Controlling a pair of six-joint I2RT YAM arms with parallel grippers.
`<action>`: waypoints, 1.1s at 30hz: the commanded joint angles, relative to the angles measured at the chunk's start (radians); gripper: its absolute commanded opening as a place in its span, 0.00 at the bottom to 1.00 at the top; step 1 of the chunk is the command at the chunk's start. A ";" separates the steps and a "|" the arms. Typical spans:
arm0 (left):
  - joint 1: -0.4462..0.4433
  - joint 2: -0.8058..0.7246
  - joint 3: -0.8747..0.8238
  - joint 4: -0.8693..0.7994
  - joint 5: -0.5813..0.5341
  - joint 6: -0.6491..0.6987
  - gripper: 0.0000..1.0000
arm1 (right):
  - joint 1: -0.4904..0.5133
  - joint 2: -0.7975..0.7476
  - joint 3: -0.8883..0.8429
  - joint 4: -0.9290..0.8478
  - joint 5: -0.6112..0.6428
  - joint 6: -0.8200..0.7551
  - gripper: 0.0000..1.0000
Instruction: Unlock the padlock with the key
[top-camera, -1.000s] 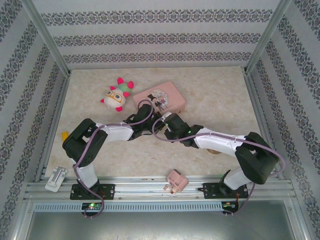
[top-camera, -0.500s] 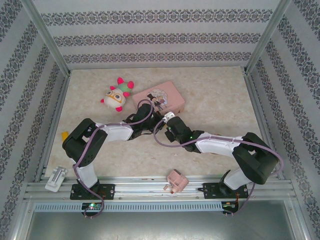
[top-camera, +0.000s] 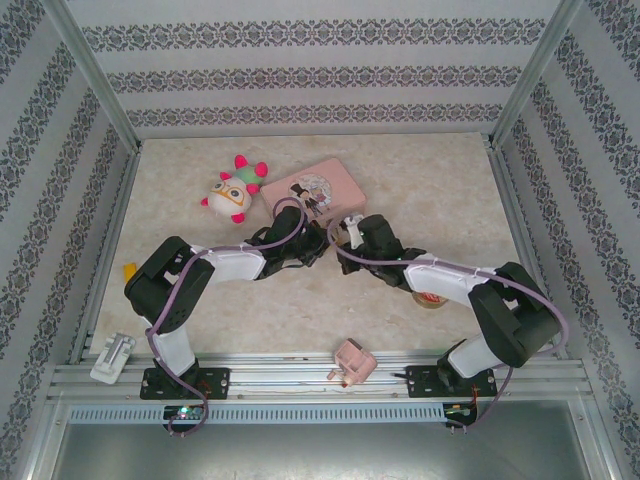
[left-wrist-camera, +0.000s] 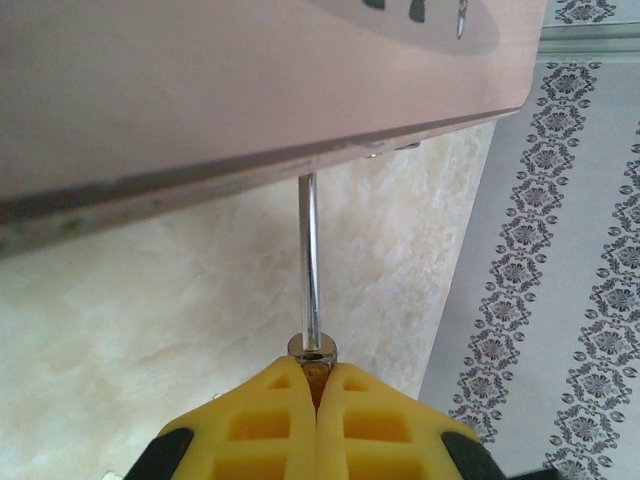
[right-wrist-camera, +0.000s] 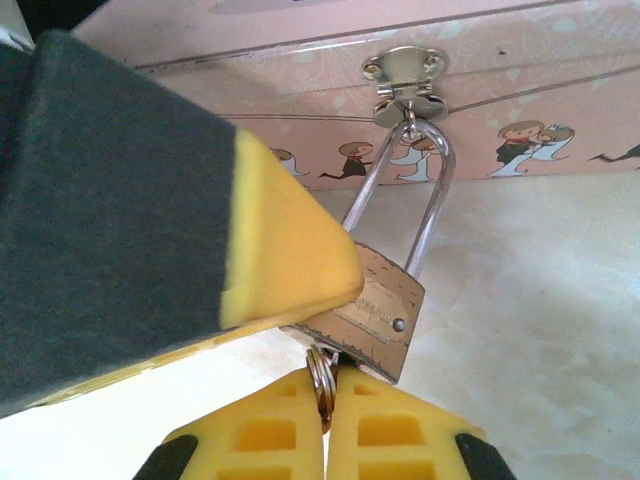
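Note:
The brass padlock hangs by its silver shackle from the hasp of the pink tin. My left gripper is shut on the padlock body, and the shackle runs up to the tin's edge. One left yellow finger shows pressed against the padlock's side. My right gripper is shut on the key, whose small ring shows between the pads right under the padlock's bottom; the blade is hidden. From above, both grippers meet at the tin's front.
A plush toy lies left of the pink tin. A pink plug block and a white part rest on the near rail. A small round object sits under the right arm. Patterned walls close in three sides.
My right gripper moved to the padlock's underside and closed on the key. The left gripper kept its hold on the padlock.

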 joint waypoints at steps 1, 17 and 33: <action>-0.015 -0.020 -0.022 0.023 0.117 -0.010 0.00 | -0.092 0.004 0.004 0.041 -0.062 0.126 0.00; -0.015 -0.022 -0.047 0.049 0.113 -0.025 0.00 | -0.229 0.040 -0.024 0.190 -0.352 0.471 0.00; -0.016 -0.013 -0.060 0.076 0.117 -0.039 0.14 | -0.269 0.093 -0.052 0.364 -0.448 0.683 0.00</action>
